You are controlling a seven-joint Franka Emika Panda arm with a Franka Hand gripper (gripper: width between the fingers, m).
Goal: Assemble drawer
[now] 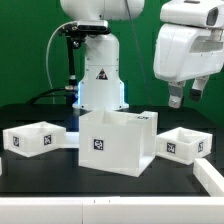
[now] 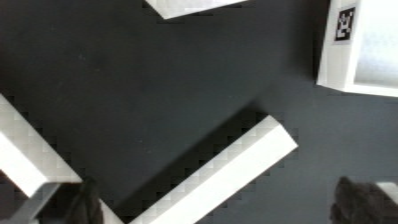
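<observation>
The drawer's white cube-like casing (image 1: 118,140) stands mid-table with a square tag on its front. One shallow white tray (image 1: 35,138) sits at the exterior view's left, the other tray (image 1: 185,143) at its right. My gripper (image 1: 184,97) hangs high above the table near the right tray, open and empty. In the wrist view my gripper (image 2: 214,205) shows two dark fingertips (image 2: 63,205) far apart with nothing held. A tagged white part (image 2: 352,45) and a slanted white wall (image 2: 222,170) lie far below on the black table; I cannot tell which pieces they are.
The robot's white base (image 1: 100,80) stands behind the casing. A white rail (image 1: 210,185) runs along the table's front at the exterior view's right. Another white strip (image 2: 27,150) and a white corner (image 2: 196,6) show in the wrist view.
</observation>
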